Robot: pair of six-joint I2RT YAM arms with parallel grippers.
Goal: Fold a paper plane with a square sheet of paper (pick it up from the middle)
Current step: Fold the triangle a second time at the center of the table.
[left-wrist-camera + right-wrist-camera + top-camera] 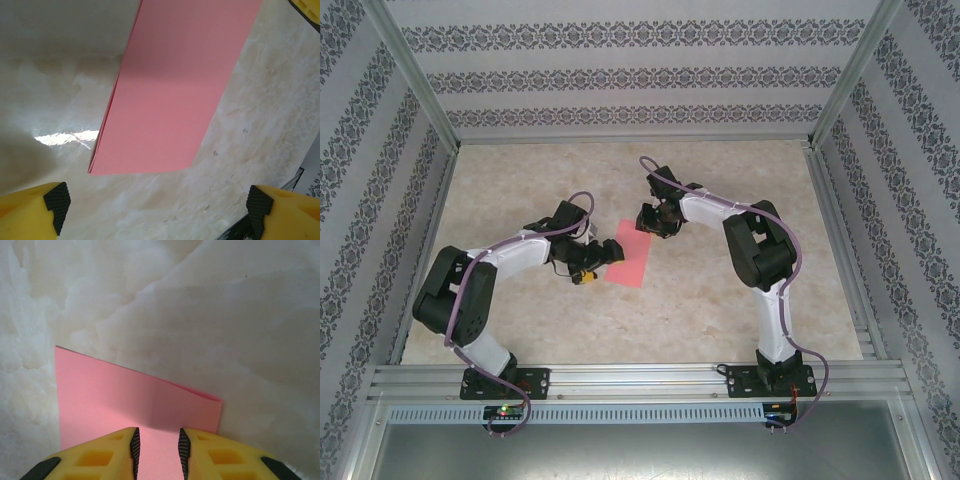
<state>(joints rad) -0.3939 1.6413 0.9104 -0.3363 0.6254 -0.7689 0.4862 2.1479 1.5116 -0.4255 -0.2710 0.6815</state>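
As left gripper (pixel 157 205), spread wide, and right gripper (pixel 156 437), barely parted, flank it, folded square sheet of paper (pixel 632 258) runs near-to-far on table (pixel 740 300).

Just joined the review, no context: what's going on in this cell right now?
Two arms are working a pink sheet of paper on the table. It lies folded over once, two layers showing along one edge, with no plane shape yet. The left gripper hovers at one end, jaws wide open, holding nothing. The right gripper is over the other end, jaws narrowly apart; contact can't be judged.
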